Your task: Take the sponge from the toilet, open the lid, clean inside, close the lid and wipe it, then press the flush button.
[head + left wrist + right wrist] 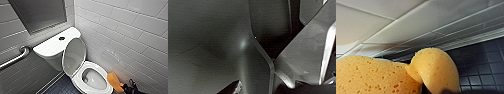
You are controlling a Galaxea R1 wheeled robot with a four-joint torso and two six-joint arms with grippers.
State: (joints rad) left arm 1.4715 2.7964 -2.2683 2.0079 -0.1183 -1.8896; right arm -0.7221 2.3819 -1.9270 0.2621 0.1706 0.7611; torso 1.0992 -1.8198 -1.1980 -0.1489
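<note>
Nearest to us, low on our right, the right arm (pixel 132 89) comes in, and its right jaws are clamped on one end of the sponge (pixel 114 81). In the right wrist view the sponge bulges and folds under that squeeze, so we judge the hold firm. The sponge is orange and pitted with small pores, and its free end is rounded. Its long axis is tilted, with the gripped end toward us and the free end up and away, leaning toward the toilet.

What matters now is that the bowl (pixel 93 79) lies just to the left of the sponge and a little beyond it, and the free end hangs just beside the right rim. We cannot tell whether it touches. The right arm is the one placed for the cleaning, and a short move left and down looks like enough to carry it inside.

Dark tiled floor (pixel 61 87) lies below. Further back the lid (pixel 74 56) is raised, leaning against the tank of the toilet (pixel 48 48). The flush button (pixel 61 38) shows dark in the middle of the tank top. A grab bar (pixel 15 58) is fixed on the far left, with the white tiled wall (pixel 130 32) beyond.
</note>
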